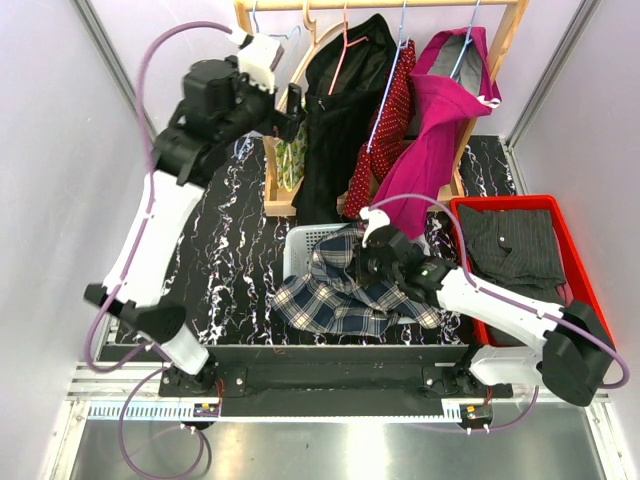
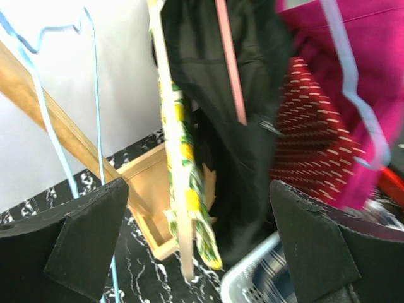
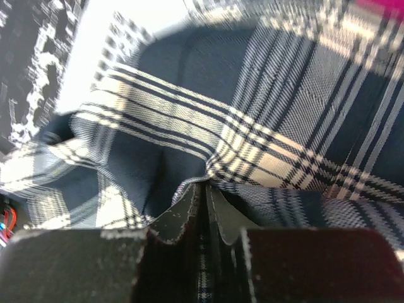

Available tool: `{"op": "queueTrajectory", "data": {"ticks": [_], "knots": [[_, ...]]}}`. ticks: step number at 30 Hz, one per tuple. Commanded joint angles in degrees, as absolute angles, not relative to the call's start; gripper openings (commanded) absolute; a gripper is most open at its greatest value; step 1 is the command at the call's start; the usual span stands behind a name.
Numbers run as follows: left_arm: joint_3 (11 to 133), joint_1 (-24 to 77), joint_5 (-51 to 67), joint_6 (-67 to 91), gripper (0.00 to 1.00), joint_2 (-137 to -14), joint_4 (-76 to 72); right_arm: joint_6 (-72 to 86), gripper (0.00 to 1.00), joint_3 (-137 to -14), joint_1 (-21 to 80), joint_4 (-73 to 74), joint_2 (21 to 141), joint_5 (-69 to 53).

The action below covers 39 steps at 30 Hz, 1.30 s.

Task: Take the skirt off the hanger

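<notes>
The plaid navy-and-cream skirt (image 1: 340,290) lies bunched in and over the front of a white basket (image 1: 300,245). My right gripper (image 1: 368,262) is shut on a fold of it; in the right wrist view the fingertips (image 3: 205,189) pinch the plaid cloth (image 3: 252,126). My left gripper (image 1: 290,115) is up at the left end of the clothes rack, open and empty. In the left wrist view its fingers (image 2: 88,233) stand wide apart around a hanging yellow-green floral garment (image 2: 180,139). A bare light-blue wire hanger (image 2: 50,126) hangs to the left.
The wooden rack (image 1: 380,5) holds a black garment (image 1: 335,120), a red dotted one (image 1: 385,130) and a magenta one (image 1: 435,150). A red bin (image 1: 500,202) with dark clothing stands at right. A pink hanger (image 2: 230,63) carries the black garment.
</notes>
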<state>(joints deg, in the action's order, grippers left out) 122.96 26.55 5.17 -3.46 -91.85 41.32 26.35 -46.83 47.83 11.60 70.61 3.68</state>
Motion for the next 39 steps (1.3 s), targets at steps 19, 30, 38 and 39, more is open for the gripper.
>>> {"op": "queueTrajectory", "data": {"ticks": [19,30,38,39], "knots": [[123.93,26.54,2.2,-6.59,0.4,-95.01,33.31,29.53,0.16,-41.39,47.72,10.02,62.49,2.98],[117.52,26.54,2.64,-8.09,0.85,-88.25,32.96,28.83,0.34,-42.19,47.72,11.25,62.66,4.13],[115.84,26.46,2.19,-9.93,0.58,-88.15,32.52,28.57,0.34,-42.54,47.64,11.95,61.17,5.45],[115.75,26.46,2.37,-9.84,0.58,-88.24,32.52,28.3,0.34,-42.63,47.72,12.21,60.82,5.71]]}}
